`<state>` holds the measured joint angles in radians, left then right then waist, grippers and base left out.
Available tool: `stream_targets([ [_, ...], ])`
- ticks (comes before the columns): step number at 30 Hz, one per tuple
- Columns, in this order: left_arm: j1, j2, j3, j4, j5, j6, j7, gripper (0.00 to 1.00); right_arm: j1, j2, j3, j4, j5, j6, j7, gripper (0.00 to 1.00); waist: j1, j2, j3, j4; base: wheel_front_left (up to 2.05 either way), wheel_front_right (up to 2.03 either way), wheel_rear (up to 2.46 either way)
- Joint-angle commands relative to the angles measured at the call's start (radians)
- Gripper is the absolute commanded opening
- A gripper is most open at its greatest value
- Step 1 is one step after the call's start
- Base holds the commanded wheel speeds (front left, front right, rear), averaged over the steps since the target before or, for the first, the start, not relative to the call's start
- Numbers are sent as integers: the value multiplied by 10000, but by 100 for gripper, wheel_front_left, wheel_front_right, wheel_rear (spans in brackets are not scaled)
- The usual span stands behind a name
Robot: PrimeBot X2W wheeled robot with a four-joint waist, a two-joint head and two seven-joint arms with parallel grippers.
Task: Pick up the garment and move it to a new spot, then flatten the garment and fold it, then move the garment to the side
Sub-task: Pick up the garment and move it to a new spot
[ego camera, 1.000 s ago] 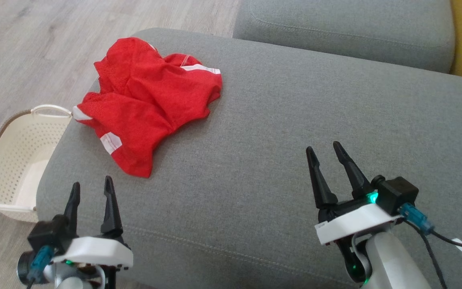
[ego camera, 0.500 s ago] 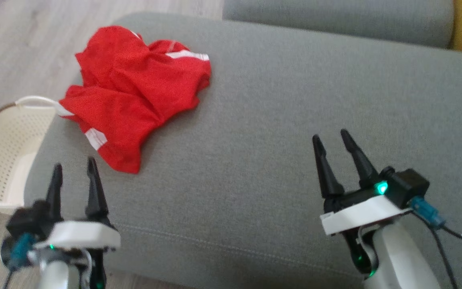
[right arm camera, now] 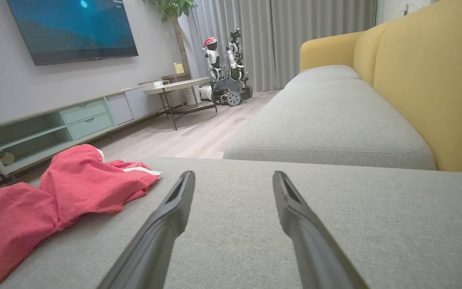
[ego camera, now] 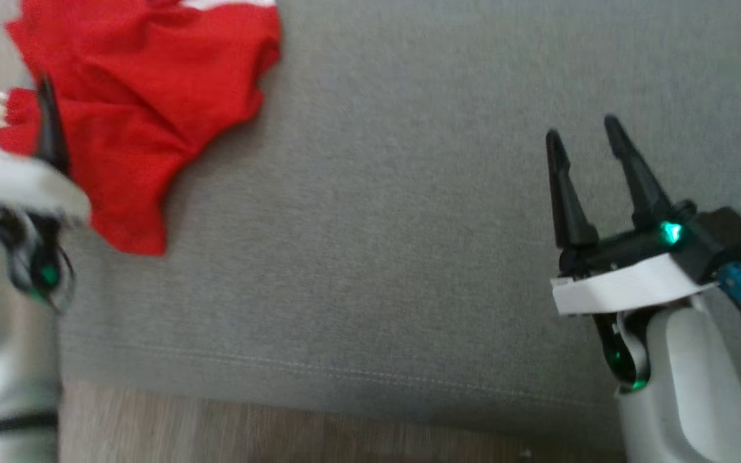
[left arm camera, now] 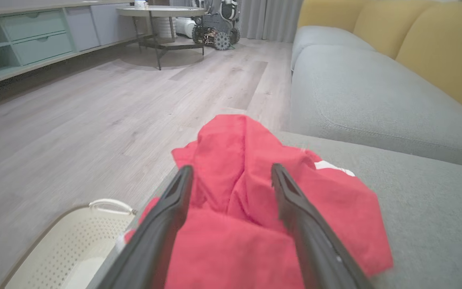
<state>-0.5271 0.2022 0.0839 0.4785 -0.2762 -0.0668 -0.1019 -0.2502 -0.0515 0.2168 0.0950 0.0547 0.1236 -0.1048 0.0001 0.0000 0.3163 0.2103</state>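
So the red garment (ego camera: 145, 109) is lying crumpled on the grey sofa cushion (ego camera: 377, 225), way over at the cushion's left end, right by the edge. You can see a bit of white trim on it, and it's all bunched up with folds, not flat at all. The left claw (left arm camera: 232, 172) is wide open with nothing in it. In the left wrist view the two dark fingers (left arm camera: 167, 224) frame the heap of red fabric, one on each side, but I honestly can't tell if they're touching the cloth or just hanging above it, and the head view is too blurry on that side to help. The right claw (ego camera: 583, 127) is open too and empty, sitting over bare grey cushion well apart from the garment, fingers pointing toward the back of the sofa. There's a cream perforated basket (left arm camera: 74, 237) on the wood floor (left arm camera: 94, 120) just beside that left end of the cushion, below the garment's edge. Yellow backrest (right arm camera: 435, 80) runs along the right side in the right wrist view.
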Motion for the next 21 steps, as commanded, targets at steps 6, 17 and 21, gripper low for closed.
stream_targets([
  [6,-2381,1149,-37,1364,-206,-413,1124,100,-618,13,328,-1043,-317,71,248,100,-1,0,1454,-677,0,0,0],
  [17,-4734,2361,-603,4228,574,-141,1518,78,-755,13,389,-1523,-381,71,280,100,-1,0,2328,-1291,0,0,0],
  [21,-5139,2494,-632,4790,597,-101,1005,0,-770,13,342,-1535,-367,71,237,100,-1,0,2374,-1327,0,0,0],
])
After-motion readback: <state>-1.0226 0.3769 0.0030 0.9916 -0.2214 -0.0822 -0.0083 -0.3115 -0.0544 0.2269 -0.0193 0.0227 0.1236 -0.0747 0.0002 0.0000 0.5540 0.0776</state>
